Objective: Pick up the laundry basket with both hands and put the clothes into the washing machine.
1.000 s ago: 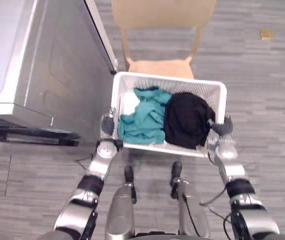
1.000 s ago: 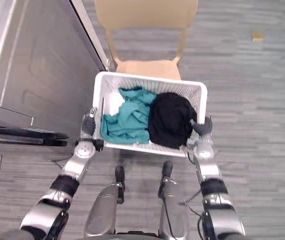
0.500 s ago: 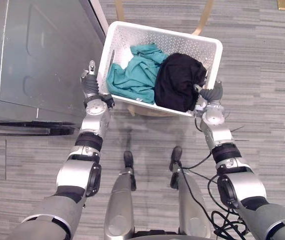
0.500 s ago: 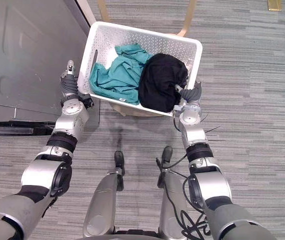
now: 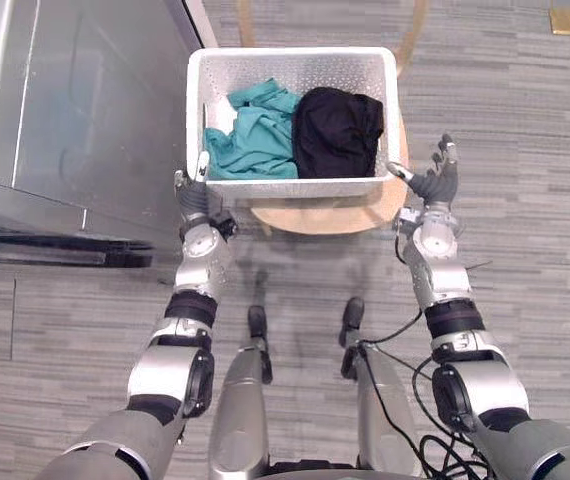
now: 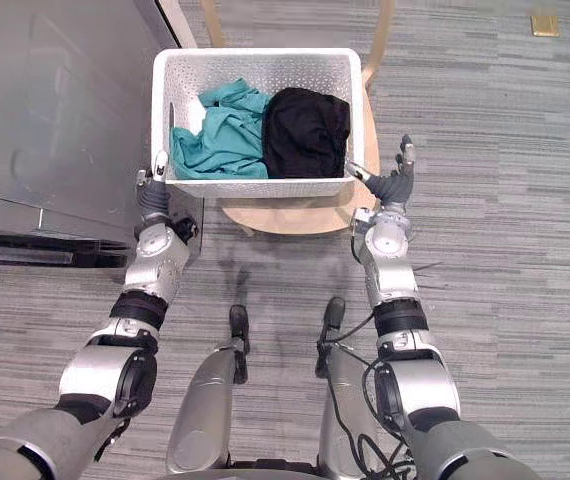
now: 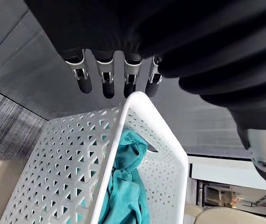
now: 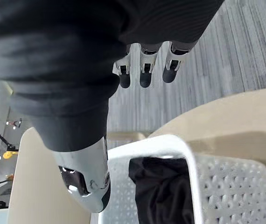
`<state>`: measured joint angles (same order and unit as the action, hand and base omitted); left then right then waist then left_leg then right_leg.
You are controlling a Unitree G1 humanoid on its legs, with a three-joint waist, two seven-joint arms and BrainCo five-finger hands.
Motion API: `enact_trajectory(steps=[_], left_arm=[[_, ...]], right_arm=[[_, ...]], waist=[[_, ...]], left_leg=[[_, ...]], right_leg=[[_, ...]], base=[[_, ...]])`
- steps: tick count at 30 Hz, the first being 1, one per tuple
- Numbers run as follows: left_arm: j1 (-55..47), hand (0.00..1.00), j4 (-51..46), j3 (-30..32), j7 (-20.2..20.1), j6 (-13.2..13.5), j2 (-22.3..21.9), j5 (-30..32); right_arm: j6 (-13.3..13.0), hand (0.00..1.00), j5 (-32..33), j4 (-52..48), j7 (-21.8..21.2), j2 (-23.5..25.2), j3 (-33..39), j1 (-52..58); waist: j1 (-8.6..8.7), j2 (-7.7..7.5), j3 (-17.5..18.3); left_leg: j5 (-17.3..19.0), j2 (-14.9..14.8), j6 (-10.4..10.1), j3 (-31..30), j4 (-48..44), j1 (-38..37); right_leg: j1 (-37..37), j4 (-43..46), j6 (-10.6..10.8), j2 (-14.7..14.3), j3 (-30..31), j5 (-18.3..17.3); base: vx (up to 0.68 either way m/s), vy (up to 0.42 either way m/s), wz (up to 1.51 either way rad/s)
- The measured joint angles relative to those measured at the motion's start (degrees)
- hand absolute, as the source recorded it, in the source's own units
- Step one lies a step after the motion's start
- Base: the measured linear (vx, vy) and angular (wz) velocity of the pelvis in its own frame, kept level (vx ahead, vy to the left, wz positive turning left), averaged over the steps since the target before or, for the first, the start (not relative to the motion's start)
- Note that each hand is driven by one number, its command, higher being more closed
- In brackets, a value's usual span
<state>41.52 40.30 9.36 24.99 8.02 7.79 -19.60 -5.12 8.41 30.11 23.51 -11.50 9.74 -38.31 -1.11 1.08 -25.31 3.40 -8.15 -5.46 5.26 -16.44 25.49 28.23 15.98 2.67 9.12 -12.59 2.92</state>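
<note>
The white perforated laundry basket (image 5: pixel 295 187) stands on the round seat of a wooden chair (image 5: pixel 315 215). In it lie a teal garment (image 5: pixel 250 135) on the left and a black garment (image 5: pixel 337 130) on the right. My left hand (image 5: pixel 193 195) is open at the basket's near left corner, its straight fingers (image 7: pixel 105 77) just past the rim (image 7: pixel 137 121). My right hand (image 5: pixel 435 185) is open with its fingers spread, a little off the near right corner (image 8: pixel 170 144). Neither hand holds anything.
The grey washing machine (image 5: pixel 75 100) fills the left side, close beside the basket and my left arm. A dark ledge (image 5: pixel 55 250) juts out at its front. The chair's back rails (image 5: pixel 240 20) rise behind the basket. Grey plank floor (image 5: pixel 525 120) lies to the right.
The basket went from my hands onto the chair seat. Both hands uncurled and let go of it, the right one drawing away from the corner. The camera view shifted as well.
</note>
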Motion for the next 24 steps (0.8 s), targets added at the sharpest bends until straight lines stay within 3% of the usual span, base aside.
enact_trajectory(steps=[4, 8, 14, 16, 18, 24], left_arm=[[-4.71, 0.0, -4.32, 0.09, -0.02, 0.08, -0.31, 0.79], [-16.14, 0.0, -13.1, -2.25, -1.17, 0.26, -1.35, 4.4], [-36.99, 0.0, -19.1, -9.19, -7.84, 1.23, -2.6, 5.81], [-41.38, 0.0, -16.98, -10.0, -10.61, 1.26, -2.72, 6.98], [-44.55, 0.0, -9.61, -9.87, -13.65, 1.04, -2.3, 9.34], [-48.59, 0.0, 4.87, -8.65, -16.15, -0.09, -1.77, 14.28]], right_arm=[[-0.34, 0.0, -0.02, -1.19, -0.06, -1.77, 2.45, 3.42], [-1.26, 0.0, -1.56, -8.8, -0.95, -2.27, 3.31, 16.03], [-1.29, 0.0, -6.2, -11.37, -5.74, 2.18, 3.47, 36.81], [-1.42, 0.0, -7.11, -9.43, -7.72, 3.17, 3.24, 41.17], [-1.53, 0.0, -8.12, -3.83, -10.04, 3.94, 2.19, 43.79], [-3.21, 0.0, -8.86, 7.11, -13.82, 5.47, -0.65, 45.5]], waist=[[-0.05, 0.03, -0.02], [-0.87, 0.25, -0.13], [-1.0, 0.32, -0.01], [-0.74, 0.4, 0.56], [-0.7, 0.49, 3.48], [-1.24, 0.77, 9.98]], left_leg=[[-0.01, 0.08, 0.02, -0.25, 0.19, -1.19], [0.0, 0.32, 0.01, -0.59, 2.03, -5.52], [0.03, 2.03, 0.0, -2.93, 6.26, -13.54], [0.04, 2.65, 0.02, -3.9, 6.91, -15.29], [0.03, 3.23, 0.04, -4.75, 7.62, -16.76], [0.17, 3.3, 0.13, -5.46, 8.65, -22.67]], right_leg=[[-1.34, -0.01, 0.21, 0.04, -0.2, -0.33], [-5.21, 0.01, 0.54, 0.25, -0.86, -1.9], [-12.51, 1.36, 1.6, 1.39, -3.48, -6.17], [-14.43, 2.31, 2.03, 2.38, -4.69, -7.55], [-16.25, 2.67, 2.49, 3.13, -6.09, -8.68], [-23.79, 1.11, 3.22, 3.14, -7.98, -10.26]], base=[[0.02, 0.003, 0.03], [0.09, 0.006, 0.1], [0.12, 0.008, 0.28], [0.11, 0.005, 0.38], [0.11, -0.001, 0.33], [0.06, -0.011, 0.21]])
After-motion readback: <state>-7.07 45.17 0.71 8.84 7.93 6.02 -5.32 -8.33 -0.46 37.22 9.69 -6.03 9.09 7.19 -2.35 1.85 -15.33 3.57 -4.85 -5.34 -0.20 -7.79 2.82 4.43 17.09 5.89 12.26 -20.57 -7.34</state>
